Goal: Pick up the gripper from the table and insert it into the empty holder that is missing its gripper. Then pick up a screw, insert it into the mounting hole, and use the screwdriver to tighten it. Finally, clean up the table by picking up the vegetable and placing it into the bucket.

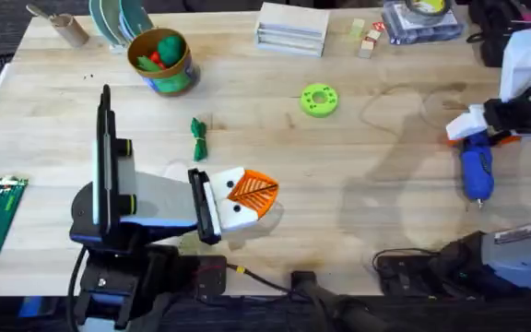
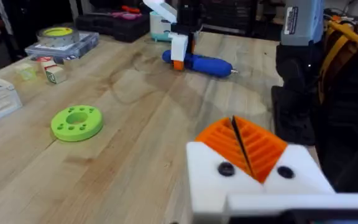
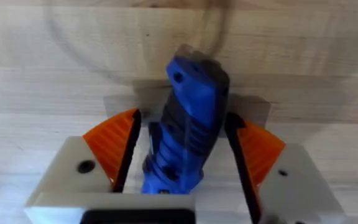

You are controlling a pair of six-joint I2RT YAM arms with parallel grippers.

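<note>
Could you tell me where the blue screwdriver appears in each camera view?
Overhead: the screwdriver lies at the table's right edge, under the right gripper.
Left wrist: screwdriver lies far across the table.
Right wrist: screwdriver sits between the orange pads.
Shared landmark: the lime-green disc.

Bright even light, soft shadows.

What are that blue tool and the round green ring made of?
The screwdriver looks like glossy moulded plastic with a darker ribbed grip, its tip seemingly metal. The green ring looks like matte plastic, uniformly coloured with small holes, possibly 3D-printed.
</note>
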